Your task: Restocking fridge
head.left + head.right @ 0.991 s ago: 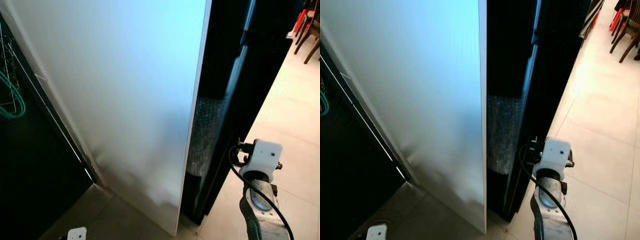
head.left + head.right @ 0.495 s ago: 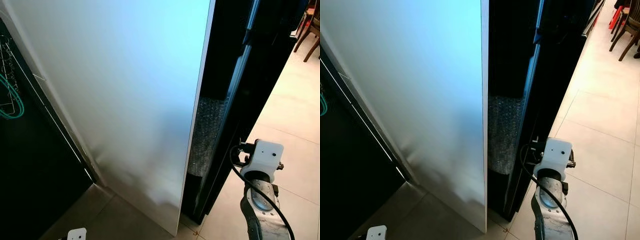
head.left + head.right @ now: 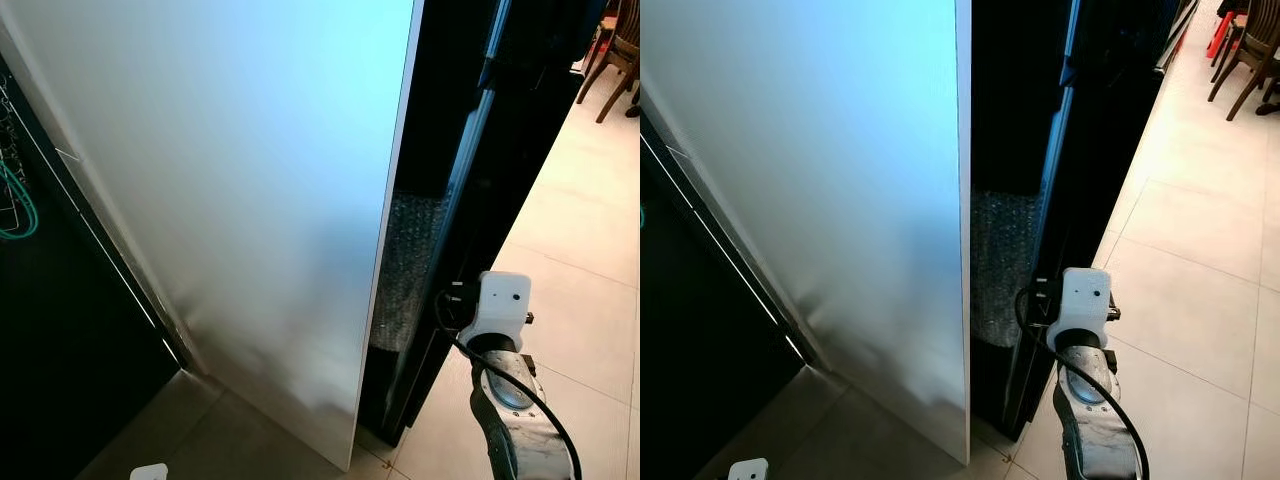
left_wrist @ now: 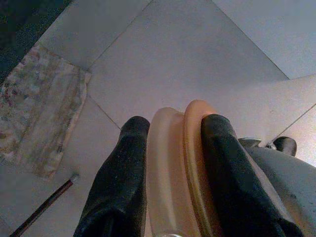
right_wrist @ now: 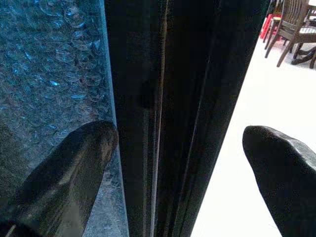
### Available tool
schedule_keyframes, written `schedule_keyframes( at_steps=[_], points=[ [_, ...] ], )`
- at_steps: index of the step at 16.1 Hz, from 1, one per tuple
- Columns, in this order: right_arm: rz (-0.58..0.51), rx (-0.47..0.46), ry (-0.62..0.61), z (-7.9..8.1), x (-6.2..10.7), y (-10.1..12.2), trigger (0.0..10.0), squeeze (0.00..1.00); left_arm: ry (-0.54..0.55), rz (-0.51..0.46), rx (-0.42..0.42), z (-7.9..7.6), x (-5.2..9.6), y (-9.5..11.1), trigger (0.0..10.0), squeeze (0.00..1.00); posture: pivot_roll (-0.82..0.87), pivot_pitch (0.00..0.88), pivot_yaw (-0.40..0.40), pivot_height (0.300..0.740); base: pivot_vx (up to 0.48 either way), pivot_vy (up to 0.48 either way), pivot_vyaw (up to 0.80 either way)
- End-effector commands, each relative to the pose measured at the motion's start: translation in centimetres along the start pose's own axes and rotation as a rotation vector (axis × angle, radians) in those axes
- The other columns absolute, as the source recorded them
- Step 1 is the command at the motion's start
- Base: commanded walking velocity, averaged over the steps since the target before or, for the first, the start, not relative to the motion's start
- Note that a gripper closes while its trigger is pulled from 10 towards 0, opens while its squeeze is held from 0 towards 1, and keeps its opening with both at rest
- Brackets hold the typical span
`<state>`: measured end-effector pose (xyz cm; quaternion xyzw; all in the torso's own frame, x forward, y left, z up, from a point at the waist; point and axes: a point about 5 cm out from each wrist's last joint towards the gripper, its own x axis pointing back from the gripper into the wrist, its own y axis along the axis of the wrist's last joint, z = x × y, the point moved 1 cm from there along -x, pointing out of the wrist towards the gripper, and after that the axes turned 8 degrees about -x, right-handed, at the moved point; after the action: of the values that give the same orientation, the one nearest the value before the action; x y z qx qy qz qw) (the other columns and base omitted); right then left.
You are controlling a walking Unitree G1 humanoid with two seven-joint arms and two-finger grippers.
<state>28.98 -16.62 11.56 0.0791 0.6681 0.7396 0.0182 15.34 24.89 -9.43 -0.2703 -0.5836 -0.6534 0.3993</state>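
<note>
Pale floor tiles (image 3: 1200, 300) run along your right, with dark wooden chairs (image 3: 1240, 60) at the far corner and something red (image 3: 1222, 30) beside them, too small to identify. Under your left arm lies a patterned mat (image 4: 34, 113). A green cable (image 3: 15, 205) hangs over a wire rack (image 3: 12, 150) at your left.

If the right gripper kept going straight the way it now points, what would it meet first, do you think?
Most likely the edge of the black fridge door: the right gripper is open, one finger on each side of that edge. Depth is unclear, so contact distance can't be judged.
</note>
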Motion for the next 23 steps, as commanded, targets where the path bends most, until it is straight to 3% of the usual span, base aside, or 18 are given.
schedule_keyframes(
  at_steps=[1,2,7,8,9,12,16,23],
  points=[
    [0.023,-0.006,0.012,0.2,-0.1,-0.3,10.0,0.00,-0.009,0.033,0.001,0.0,0.1,-0.8,10.0,0.00,-0.12,0.000,0.001,0.740,0.000,0.000,0.00],
    [0.105,0.006,0.083,1.4,0.6,-1.7,10.0,0.00,-0.009,0.038,-0.004,0.3,0.3,-1.2,10.0,0.00,-0.12,0.000,0.004,0.740,0.000,0.000,0.00],
    [0.115,0.007,0.093,1.5,0.6,-1.8,10.0,0.00,-0.010,0.039,-0.004,0.3,0.3,-1.3,10.0,0.00,-0.12,0.000,0.004,0.740,0.000,0.000,0.00],
    [0.053,0.021,0.110,2.0,-1.0,-0.5,10.0,0.00,0.003,0.057,-0.004,2.1,1.0,-3.1,10.0,0.00,-0.11,0.000,0.008,0.740,0.000,0.000,0.00],
    [0.010,0.032,0.097,2.0,-1.9,0.5,10.0,0.00,0.006,0.065,-0.006,2.5,1.2,-3.7,10.0,0.00,-0.11,0.000,0.008,0.740,0.000,0.000,0.00],
    [-0.025,0.031,0.022,1.3,-2.3,1.3,10.0,0.00,0.001,0.070,-0.004,1.8,1.1,-3.6,10.0,0.00,-0.11,0.000,0.008,0.740,0.000,0.000,0.00],
    [-0.042,0.036,0.031,1.4,-2.7,1.5,10.0,0.00,0.005,0.079,-0.002,2.2,1.4,-4.3,10.0,0.00,-0.11,0.000,0.012,0.740,0.000,0.000,0.00],
    [-0.096,0.058,0.004,0.4,-3.6,2.6,10.0,0.00,-0.002,0.065,-0.010,1.5,0.8,-3.0,10.0,0.00,-0.11,0.000,0.017,0.740,0.000,0.000,0.00]
  ],
)
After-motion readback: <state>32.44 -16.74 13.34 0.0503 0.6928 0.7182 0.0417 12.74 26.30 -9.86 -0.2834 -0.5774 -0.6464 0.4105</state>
